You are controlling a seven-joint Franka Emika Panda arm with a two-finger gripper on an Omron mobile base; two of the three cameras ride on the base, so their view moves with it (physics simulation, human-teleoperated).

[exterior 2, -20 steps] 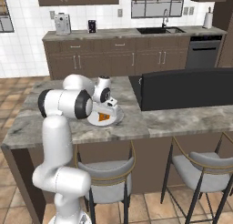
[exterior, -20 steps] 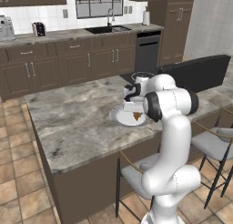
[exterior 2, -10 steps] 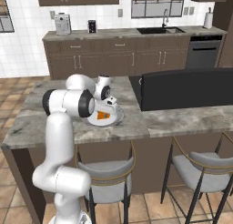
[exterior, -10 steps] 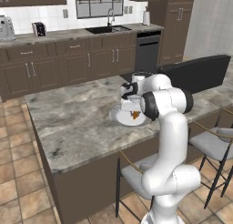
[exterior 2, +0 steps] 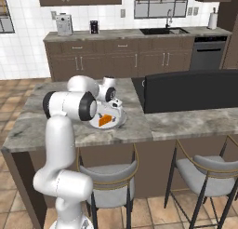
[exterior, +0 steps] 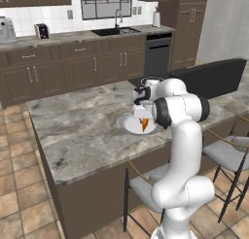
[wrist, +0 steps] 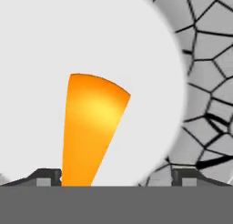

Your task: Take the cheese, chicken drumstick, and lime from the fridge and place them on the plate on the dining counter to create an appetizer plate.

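your two-finger gripper (wrist: 116,175) stands wide open, gripping nothing; the orange triangular cheese wedge (wrist: 91,127) lies just below it on the round white plate (wrist: 54,41), seemingly clear of both fingertips.

Arm bent forward and down, gripper (wrist: 116,177) jaws spread wide.
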